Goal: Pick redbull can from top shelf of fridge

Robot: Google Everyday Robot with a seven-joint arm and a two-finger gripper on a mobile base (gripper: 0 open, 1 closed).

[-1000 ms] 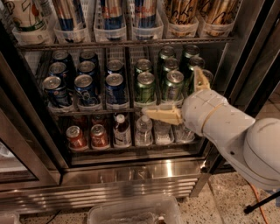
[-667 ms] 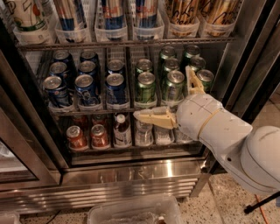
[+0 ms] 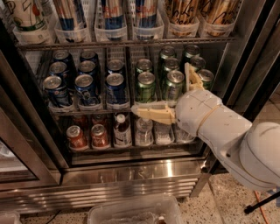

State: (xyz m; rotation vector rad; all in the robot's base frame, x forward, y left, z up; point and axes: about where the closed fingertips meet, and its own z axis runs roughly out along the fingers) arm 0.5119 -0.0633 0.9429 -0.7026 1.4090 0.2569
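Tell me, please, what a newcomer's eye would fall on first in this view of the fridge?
The big white arm fills the lower right, its gripper open in front of the green cans on the middle rack. Above it, on the top shelf, redbull cans stand in clear lane bins, well clear of the gripper. The left of the middle rack holds dark-blue cans.

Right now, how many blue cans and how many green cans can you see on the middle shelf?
Blue cans: 8
Green cans: 8
Total: 16
The gripper hangs open in front of the green ones, with one finger covering part of the rightmost row.
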